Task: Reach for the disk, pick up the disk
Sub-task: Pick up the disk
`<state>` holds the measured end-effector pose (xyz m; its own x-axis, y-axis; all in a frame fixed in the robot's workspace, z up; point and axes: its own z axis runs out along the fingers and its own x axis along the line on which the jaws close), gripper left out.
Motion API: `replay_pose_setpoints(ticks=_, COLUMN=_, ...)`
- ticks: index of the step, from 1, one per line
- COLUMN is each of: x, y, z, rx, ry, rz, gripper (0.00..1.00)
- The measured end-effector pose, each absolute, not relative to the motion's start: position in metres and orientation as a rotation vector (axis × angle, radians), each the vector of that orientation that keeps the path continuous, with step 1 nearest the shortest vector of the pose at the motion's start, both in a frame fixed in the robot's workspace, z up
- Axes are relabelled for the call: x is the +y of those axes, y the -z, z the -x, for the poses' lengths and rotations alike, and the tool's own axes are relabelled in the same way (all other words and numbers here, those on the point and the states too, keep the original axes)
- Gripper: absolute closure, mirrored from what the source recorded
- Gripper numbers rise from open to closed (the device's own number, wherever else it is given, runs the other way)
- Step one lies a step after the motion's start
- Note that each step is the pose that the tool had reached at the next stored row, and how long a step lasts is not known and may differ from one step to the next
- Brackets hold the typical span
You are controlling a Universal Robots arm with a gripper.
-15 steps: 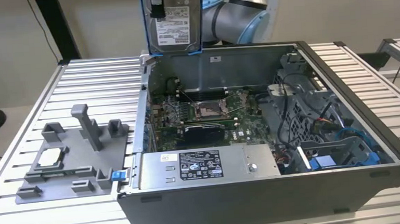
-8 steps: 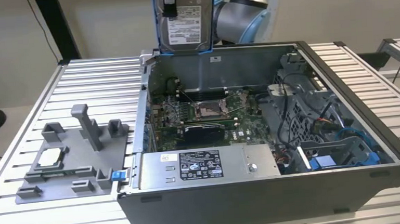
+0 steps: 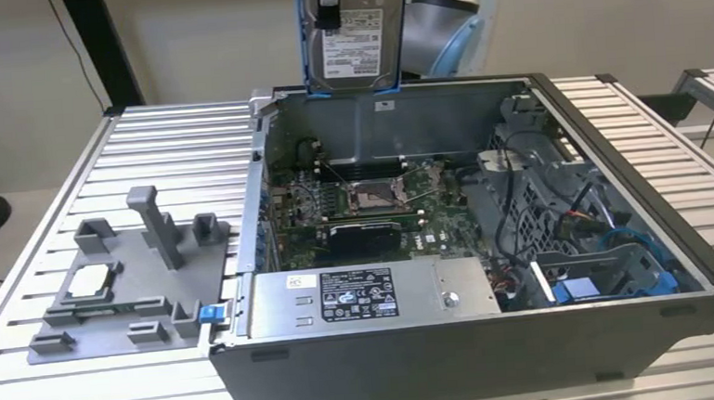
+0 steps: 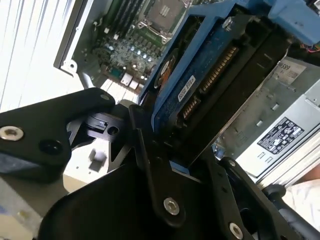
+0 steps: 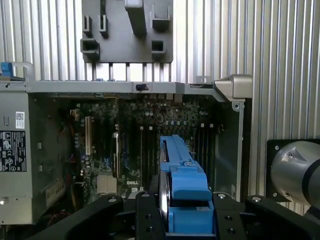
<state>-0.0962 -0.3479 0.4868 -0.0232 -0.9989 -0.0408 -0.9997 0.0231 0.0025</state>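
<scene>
The disk (image 3: 350, 38) hangs upright in the air above the back wall of the open computer case (image 3: 490, 341). It is silver-grey with a white label and a blue frame. My gripper (image 5: 187, 220) is shut on it, with a black finger (image 5: 150, 215) on each side of the blue frame (image 5: 182, 185). In the second wrist view the disk's blue circuit side (image 4: 200, 75) sits clamped in the gripper (image 4: 170, 145). In the exterior view the arm's silver wrist (image 3: 438, 9) is just behind the disk.
Inside the case lie the motherboard (image 3: 370, 199), a grey power supply with a sticker (image 3: 363, 297), and cables with blue parts (image 3: 597, 260) on the exterior view's right. A grey fixture (image 3: 127, 288) holding a small square chip (image 3: 89, 281) rests on the slatted table (image 3: 167, 128).
</scene>
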Motion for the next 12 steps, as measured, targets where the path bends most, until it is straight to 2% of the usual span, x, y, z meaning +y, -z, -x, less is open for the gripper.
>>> replay_pose_setpoints(ticks=12, x=-0.348, y=-0.487, z=0.060, rx=2.227, ry=-0.048, rz=2.177, gripper=1.00)
